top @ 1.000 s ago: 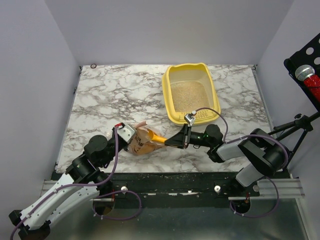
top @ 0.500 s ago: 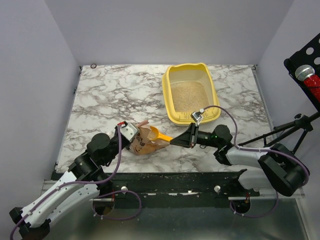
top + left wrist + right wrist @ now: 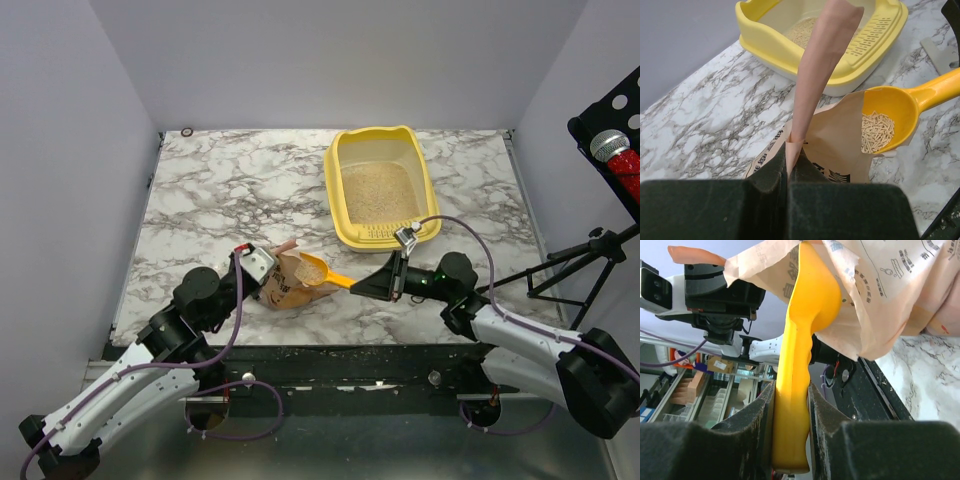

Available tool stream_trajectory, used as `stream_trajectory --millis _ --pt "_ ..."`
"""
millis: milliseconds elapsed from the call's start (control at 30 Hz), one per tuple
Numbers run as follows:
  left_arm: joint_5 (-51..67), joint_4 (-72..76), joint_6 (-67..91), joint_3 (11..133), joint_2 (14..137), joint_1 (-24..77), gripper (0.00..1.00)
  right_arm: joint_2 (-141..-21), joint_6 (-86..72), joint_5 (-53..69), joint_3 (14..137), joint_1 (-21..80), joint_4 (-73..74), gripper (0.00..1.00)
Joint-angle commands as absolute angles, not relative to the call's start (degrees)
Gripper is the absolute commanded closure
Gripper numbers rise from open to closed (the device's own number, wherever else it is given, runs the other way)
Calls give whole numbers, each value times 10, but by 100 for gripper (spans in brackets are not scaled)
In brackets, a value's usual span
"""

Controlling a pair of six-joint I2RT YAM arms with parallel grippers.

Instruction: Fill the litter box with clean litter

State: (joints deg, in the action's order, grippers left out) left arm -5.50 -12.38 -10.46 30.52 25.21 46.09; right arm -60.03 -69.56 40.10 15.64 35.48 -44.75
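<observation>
My left pincer [image 3: 788, 167] was clenched on a folded-up edge of the bag [image 3: 832, 145]. It pinched the pinkish paper strip that rose upright between its fingers, and the bag's mouth stood open toward the right. My right pincer [image 3: 791, 410] was clamped on the handle of the orange-yellow scoop [image 3: 892, 107], with one finger pressed to each side. The scoop's bowl sat at the bag's mouth against the open flap, and it carried a small heap of pale pellets [image 3: 876, 131]. The bag lay on the marble tabletop [image 3: 220, 190] near its front edge, between my two arms. The yellow litter box [image 3: 332, 180] stood farther back and to the right, apart from the bag, with its slotted lip on the side nearest me. A layer of beige litter [image 3: 378, 192] covered its floor.
</observation>
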Motion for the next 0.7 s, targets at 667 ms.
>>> stream_trajectory --millis 667 --pt "-58 -71 -96 308 233 463 100 -307 -745 281 102 338 -209 100"
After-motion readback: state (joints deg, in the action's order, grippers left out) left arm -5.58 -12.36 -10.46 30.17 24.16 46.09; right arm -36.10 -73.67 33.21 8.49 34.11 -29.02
